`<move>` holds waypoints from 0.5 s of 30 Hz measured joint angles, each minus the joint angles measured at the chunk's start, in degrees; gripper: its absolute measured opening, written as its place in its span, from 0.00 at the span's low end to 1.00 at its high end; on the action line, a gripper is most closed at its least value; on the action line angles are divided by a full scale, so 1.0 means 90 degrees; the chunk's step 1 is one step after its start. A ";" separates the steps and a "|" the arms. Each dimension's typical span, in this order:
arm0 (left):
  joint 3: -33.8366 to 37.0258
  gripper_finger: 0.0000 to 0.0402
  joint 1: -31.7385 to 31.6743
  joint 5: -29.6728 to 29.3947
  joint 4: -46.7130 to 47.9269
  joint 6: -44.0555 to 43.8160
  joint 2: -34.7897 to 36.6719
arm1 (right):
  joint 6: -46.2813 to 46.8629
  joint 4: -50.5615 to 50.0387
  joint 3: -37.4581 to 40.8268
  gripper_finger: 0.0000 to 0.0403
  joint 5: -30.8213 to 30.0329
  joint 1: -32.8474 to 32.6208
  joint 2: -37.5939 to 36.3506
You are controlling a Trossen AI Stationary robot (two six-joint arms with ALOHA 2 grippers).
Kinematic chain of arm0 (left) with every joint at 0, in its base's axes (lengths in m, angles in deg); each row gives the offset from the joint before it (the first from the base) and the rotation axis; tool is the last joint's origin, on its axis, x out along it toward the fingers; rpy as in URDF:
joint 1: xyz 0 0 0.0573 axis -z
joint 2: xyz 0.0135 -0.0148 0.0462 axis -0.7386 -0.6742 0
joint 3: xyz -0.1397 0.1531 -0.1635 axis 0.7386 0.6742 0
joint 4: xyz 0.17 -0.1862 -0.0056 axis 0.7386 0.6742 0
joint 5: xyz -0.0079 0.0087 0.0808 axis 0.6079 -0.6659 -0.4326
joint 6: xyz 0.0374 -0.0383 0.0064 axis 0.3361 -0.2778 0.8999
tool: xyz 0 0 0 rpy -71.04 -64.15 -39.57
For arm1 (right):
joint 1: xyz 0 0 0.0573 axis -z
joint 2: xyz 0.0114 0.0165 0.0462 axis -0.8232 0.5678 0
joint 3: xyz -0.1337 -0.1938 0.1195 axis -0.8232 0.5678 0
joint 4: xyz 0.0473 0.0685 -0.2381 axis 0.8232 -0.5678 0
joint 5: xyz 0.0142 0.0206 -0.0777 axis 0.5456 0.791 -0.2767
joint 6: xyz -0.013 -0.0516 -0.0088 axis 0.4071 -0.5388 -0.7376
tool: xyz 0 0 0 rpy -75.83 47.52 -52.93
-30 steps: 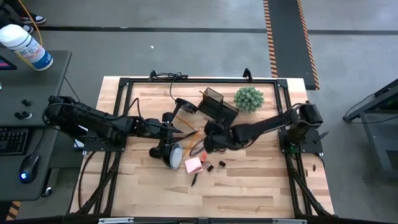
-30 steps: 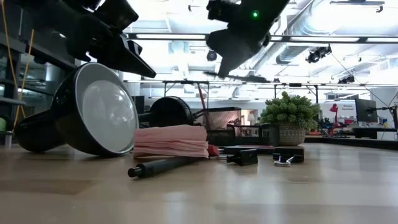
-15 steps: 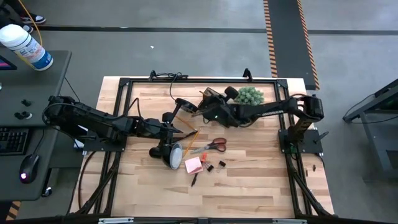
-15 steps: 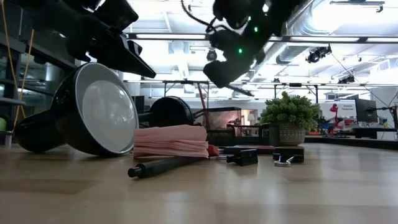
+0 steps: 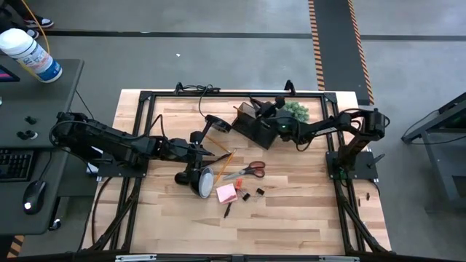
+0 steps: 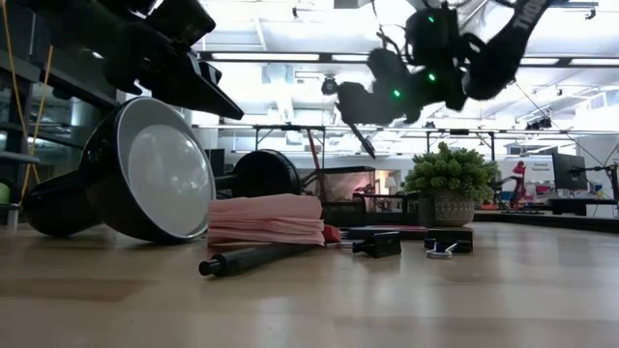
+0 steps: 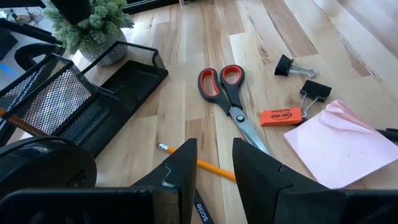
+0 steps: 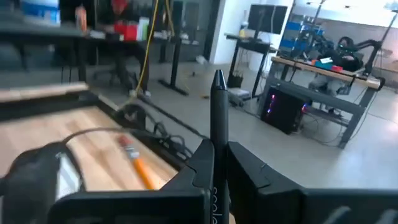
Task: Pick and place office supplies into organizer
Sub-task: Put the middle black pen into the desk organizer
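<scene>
Right gripper [image 5: 271, 116] was clamped on a black pen [image 8: 218, 112] above the mesh organizer [image 5: 255, 124]; I'd tip it vertical over the cup before releasing. Left gripper [image 7: 212, 163] hovered part-open near the pencil [image 7: 198, 163].

Taking the organizer [image 5: 254, 124] as my mark: my right gripper [image 5: 260, 106] hangs over its far corner, pinching a black pen [image 8: 218, 118]. The green plant [image 5: 294, 112] crowds the organizer's right side. On its left the desk lamp [image 5: 201, 179] and my left arm [image 5: 138, 145] block that approach. Scissors [image 5: 249, 171], sticky pad [image 5: 226, 193] and binder clips [image 5: 251, 194] litter the near side; beyond them the table [image 5: 306, 218] lies bare.
</scene>
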 joint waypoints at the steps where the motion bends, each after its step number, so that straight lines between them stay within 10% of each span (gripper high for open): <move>1: 0.0000 0.23 0.0001 0.0000 -0.0003 0.0000 0.0000 | 0.0017 0.0198 0.0108 0.03 0.0084 0.0055 0.0001; 15: 0.0000 0.23 0.0000 0.0037 -0.0273 -0.0007 0.0000 | 0.0367 0.1155 0.0214 0.03 0.2009 0.0648 0.0039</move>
